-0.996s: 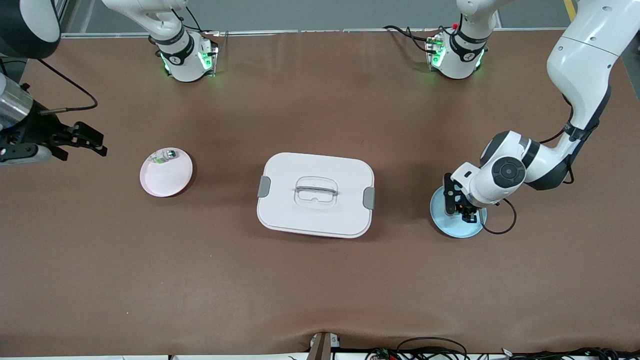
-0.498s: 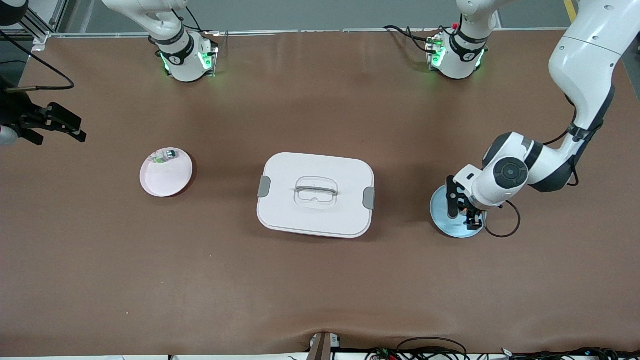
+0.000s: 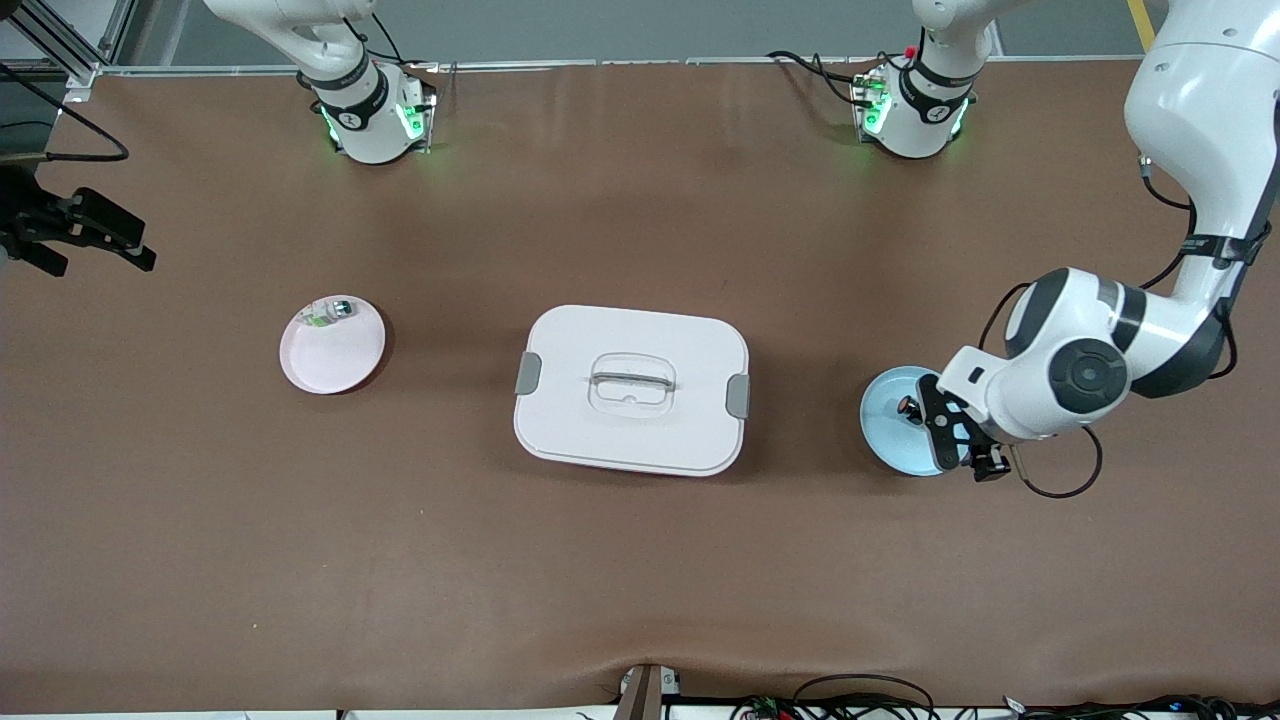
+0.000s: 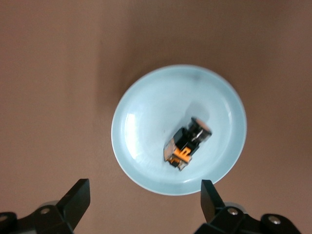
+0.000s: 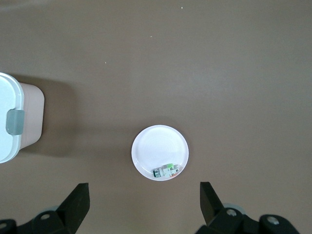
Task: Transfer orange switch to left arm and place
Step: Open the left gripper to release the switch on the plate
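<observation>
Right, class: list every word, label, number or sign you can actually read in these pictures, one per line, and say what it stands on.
No text can be read anywhere in these pictures.
Orange switch in the blue plate: an orange mark on its side, too blurred to read.
Clear-silver switch on the pink plate: markings too small to read.
Box: no lettering visible.

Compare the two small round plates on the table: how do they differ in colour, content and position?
The blue plate lies toward the left arm's end; the pink plate toward the right arm's end. The blue plate holds the orange switch; the pink plate holds a clear switch with a green part. Both flank the box.
</observation>
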Robot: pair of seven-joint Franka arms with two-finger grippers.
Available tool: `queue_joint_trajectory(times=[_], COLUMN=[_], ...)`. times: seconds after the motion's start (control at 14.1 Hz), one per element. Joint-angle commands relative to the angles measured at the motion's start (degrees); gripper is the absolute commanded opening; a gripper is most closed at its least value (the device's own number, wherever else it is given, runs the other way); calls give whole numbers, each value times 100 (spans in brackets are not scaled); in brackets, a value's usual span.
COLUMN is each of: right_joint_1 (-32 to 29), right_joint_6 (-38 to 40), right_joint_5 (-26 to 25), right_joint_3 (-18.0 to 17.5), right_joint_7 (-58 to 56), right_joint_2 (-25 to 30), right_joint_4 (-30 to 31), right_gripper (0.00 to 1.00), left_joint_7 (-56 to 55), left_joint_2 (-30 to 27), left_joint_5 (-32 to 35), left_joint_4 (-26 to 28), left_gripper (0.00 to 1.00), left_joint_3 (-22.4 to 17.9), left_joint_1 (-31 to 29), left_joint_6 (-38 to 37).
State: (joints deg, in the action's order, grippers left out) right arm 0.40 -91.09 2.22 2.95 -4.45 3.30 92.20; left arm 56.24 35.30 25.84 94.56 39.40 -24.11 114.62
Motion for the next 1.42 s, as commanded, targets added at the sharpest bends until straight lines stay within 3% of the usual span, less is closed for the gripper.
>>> queue_joint_trajectory(times=[0.0,0.64,1.14,1.35], right_joint_1=[-102,-76,-93,-93], right_joint_6=[101,487,496,496], right_joint_5=[-90,-301,-231,-231], right_joint_3=[-76,-67,-58,-58], right_joint_7=[85,32,85,85], right_joint_2=[-14,-31,-58,-58], right_joint_4=[-96,-167,-228,-228], right_gripper=[100,100,100,100], left_joint_7=[-961,-5498,-6931,-7259], left_joint_2=[21,-163,-419,-514], left_joint_5=[-492,-492,-483,-527], left_joint_4=[-376,-1281,-1273,-1360], left_gripper=[100,100,100,100], left_joint_3=[-11,7,7,33], left_joint_1=[100,662,723,750], left_joint_6=[-413,-932,-994,-1431])
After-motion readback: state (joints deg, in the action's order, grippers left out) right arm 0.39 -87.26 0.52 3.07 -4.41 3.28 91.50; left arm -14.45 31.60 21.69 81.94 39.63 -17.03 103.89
